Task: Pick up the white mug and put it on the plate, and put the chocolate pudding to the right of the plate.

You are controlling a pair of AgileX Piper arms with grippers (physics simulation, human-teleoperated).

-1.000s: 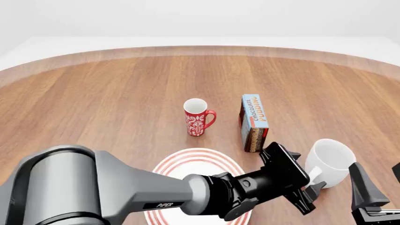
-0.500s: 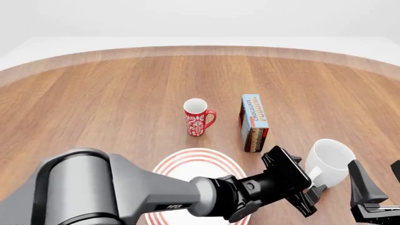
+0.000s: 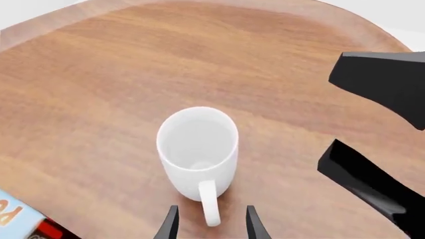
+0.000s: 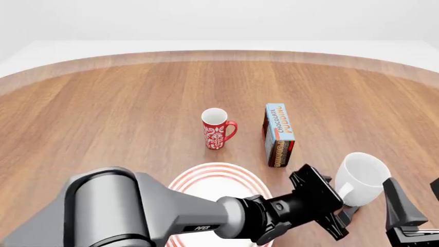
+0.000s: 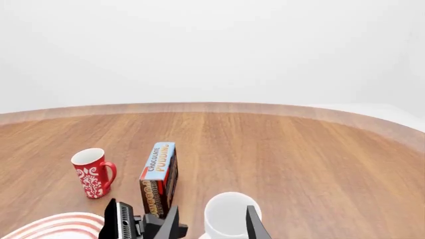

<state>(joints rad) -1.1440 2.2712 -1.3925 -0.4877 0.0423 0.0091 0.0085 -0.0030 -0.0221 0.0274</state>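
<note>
- White mug (image 4: 362,176): upright on the surface (image 4: 123,113), right of the plate (image 4: 205,180), handle between the spread fingers of the left pincer (image 3: 210,226).
- Risk: closing off-centre on the slim handle could swing or tip the mug.
- Chocolate pudding (image 4: 279,135): upright, behind the plate's right edge.
- Right pincer (image 5: 212,224): spread, holding nothing, near the mug.

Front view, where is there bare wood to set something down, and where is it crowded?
Bare wood lies left of the red mug, beyond it to the table's far edge, and right of the chocolate pudding. It is crowded in the near right corner, where the left hand, white mug, plate and right hand sit together.
</note>
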